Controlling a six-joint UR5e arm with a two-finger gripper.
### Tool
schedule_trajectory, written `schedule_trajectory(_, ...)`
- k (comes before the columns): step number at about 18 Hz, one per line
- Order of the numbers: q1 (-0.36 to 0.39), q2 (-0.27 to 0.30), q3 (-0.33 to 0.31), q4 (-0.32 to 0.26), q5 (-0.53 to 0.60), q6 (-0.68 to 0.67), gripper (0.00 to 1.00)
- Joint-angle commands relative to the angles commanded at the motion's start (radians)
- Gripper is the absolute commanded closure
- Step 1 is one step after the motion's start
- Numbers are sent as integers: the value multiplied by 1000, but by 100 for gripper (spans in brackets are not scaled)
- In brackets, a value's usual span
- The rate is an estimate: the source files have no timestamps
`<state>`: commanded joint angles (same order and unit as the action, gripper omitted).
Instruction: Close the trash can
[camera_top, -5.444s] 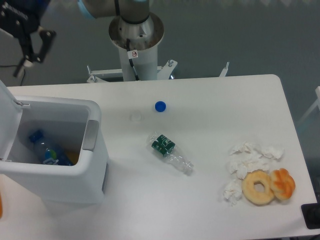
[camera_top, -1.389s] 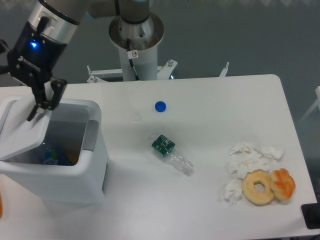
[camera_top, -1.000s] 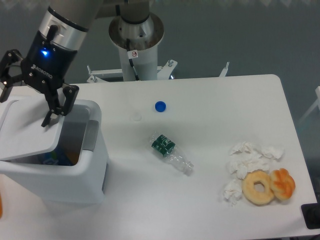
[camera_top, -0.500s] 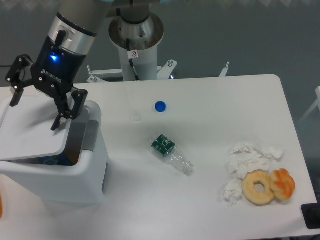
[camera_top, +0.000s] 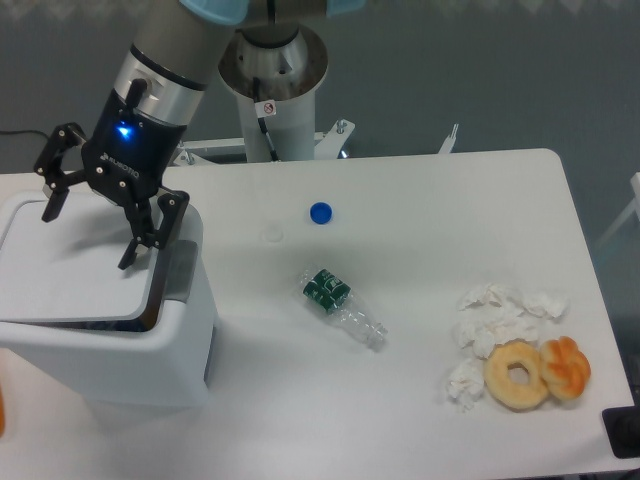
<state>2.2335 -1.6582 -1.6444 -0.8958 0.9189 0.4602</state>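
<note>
The white boxy trash can (camera_top: 110, 350) stands at the table's front left. Its flat lid (camera_top: 70, 275) is lowered almost flat over the opening, with only a thin dark gap left along its right edge beside the grey latch tab (camera_top: 180, 270). My gripper (camera_top: 90, 240) hangs over the lid's back part, fingers spread wide and open, holding nothing. One fingertip (camera_top: 128, 262) is at the lid's right edge, the other (camera_top: 48, 212) is near its back left corner.
A crushed plastic bottle (camera_top: 342, 307) lies mid-table, with a blue cap (camera_top: 320, 212) and a clear cap (camera_top: 271, 234) behind it. Crumpled tissues (camera_top: 495, 325) and a donut and a bread roll sit at the right. The robot base (camera_top: 272, 90) rises behind the table.
The lid has swung from upright at the left down to nearly flat over the bin. My open gripper moved right and down with it, following the lid.
</note>
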Motion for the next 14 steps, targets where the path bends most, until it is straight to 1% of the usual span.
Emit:
schedule_trajectory(5,0,-2,-11,0,3,17,0)
schedule_trajectory(8,-2,-2,-12,0,54,26,0)
schedule_trajectory(14,-2,-6,-15,0,55,26,0)
